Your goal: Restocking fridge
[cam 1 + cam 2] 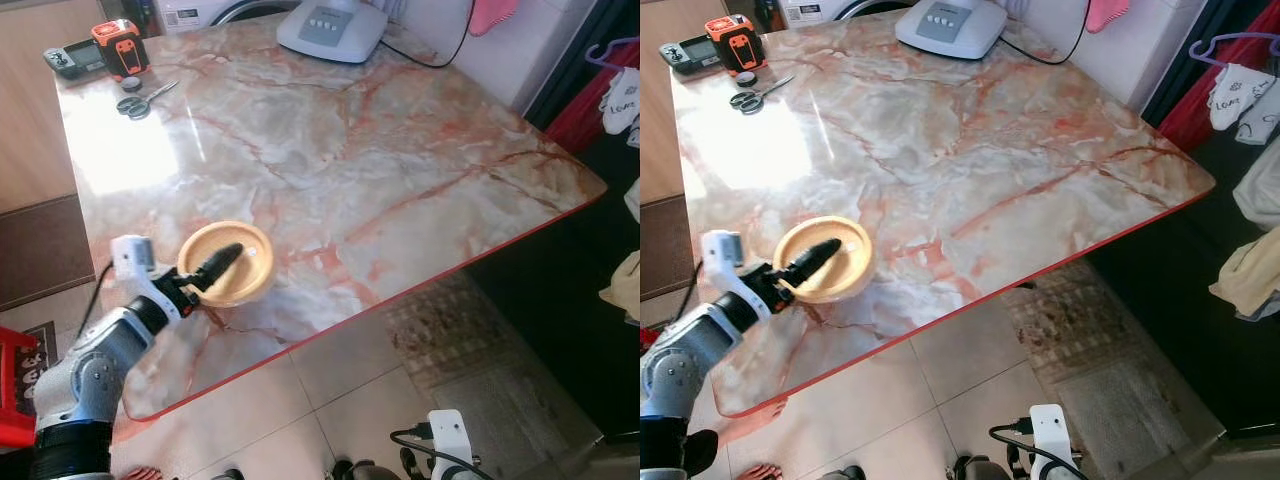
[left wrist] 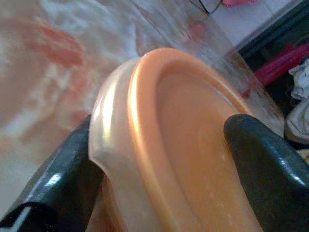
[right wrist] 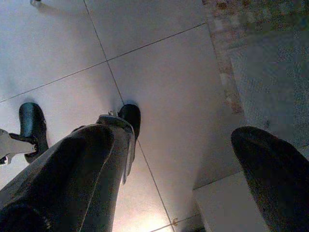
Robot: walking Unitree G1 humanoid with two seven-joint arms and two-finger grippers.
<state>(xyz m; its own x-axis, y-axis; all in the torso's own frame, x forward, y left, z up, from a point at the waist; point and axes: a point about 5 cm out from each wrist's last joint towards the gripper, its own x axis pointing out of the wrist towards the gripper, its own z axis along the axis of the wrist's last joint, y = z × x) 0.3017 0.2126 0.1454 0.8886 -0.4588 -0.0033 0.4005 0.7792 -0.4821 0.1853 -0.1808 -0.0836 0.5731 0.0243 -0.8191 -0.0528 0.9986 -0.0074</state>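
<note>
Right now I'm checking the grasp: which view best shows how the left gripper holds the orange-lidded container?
The left wrist view: the orange-lidded container sits close-up with one black finger on each side of its rim. Both eye views show it small, on the marble table, with the left gripper over it. The right wrist view faces floor tiles.

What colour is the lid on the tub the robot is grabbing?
The lid is orange, clearest in the left wrist view.

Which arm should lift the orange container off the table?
Left. The left gripper is already closed on the orange lidded container, one finger over the lid, one under its base. The right gripper hangs open over the floor.
</note>
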